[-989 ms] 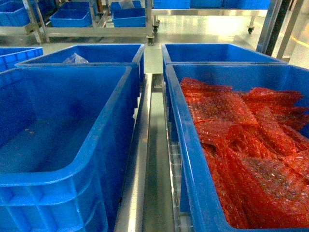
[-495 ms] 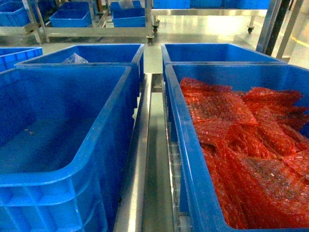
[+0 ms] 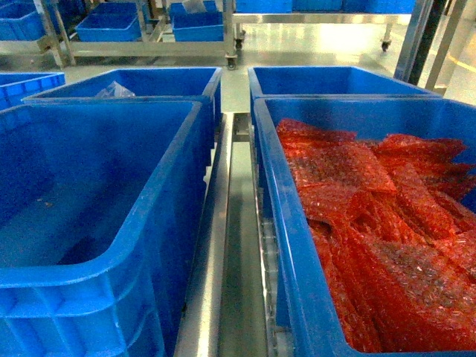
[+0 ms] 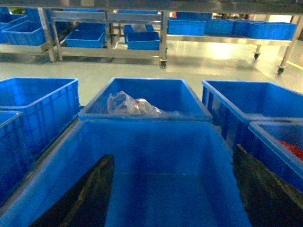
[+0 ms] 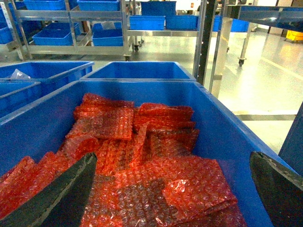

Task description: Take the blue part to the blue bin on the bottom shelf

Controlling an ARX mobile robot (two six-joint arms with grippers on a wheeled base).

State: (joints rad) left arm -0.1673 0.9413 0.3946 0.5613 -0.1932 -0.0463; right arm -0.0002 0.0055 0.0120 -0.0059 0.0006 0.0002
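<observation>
No blue part shows in any view. A large empty blue bin [image 3: 97, 216] stands at the near left on the bottom shelf, beside its steel central divider rail [image 3: 227, 245]. My left gripper [image 4: 173, 153] hangs open over this bin's bare floor [image 4: 165, 189], its dark fingers [image 4: 90, 194] spread wide with nothing between them. My right gripper [image 5: 173, 156] is open too, above the near right blue bin [image 3: 297, 245], which is full of red bubble-wrap bags [image 5: 142, 170]. Neither gripper appears in the head view.
Two more blue bins stand behind: the left one [image 4: 147, 97] holds a clear plastic bag [image 4: 130, 105], the right one [image 3: 335, 80] looks bare. Another bin [image 4: 35, 106] sits further left. Steel racks with blue bins [image 3: 149, 30] cross the back, and a dark post [image 5: 206, 40] rises at right.
A dark shadow has appeared on the floor of the near left bin in the head view. The bins and bags have not moved.
</observation>
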